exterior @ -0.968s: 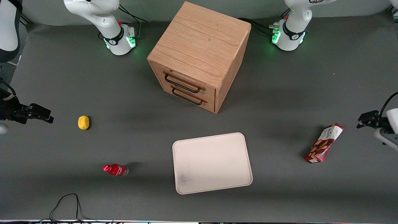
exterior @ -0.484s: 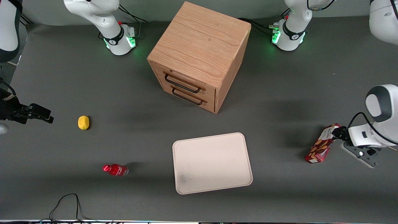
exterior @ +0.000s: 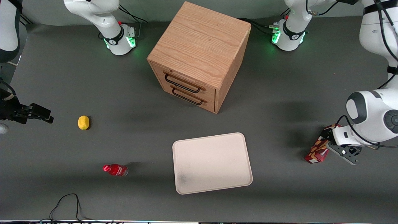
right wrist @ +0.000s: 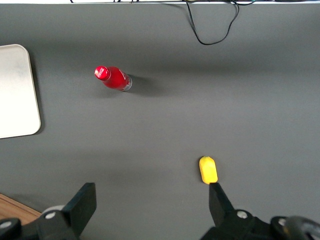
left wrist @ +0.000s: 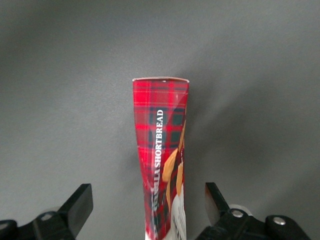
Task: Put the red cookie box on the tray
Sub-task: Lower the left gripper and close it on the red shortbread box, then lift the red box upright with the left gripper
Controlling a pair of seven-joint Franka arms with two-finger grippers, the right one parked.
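Observation:
The red cookie box (exterior: 316,153) lies on the grey table toward the working arm's end, its white-panel end hidden under the arm. My left gripper (exterior: 329,138) is down over that end. In the left wrist view the box (left wrist: 160,145) runs between the two open fingers of the gripper (left wrist: 147,200), with a gap on each side; neither finger touches it. The cream-white tray (exterior: 211,161) lies flat with nothing on it, near the table's middle, nearer the front camera than the cabinet. Two tray corners show in the right wrist view (right wrist: 15,90).
A wooden two-drawer cabinet (exterior: 199,56) stands farther from the front camera than the tray. A yellow lemon (exterior: 83,122) and a small red bottle (exterior: 115,170) lie toward the parked arm's end. A black cable (exterior: 65,202) loops at the near table edge.
My left arm has swung in from the table's end and come down over the cookie box, so the open fingers are now above it. The box and tray have not moved.

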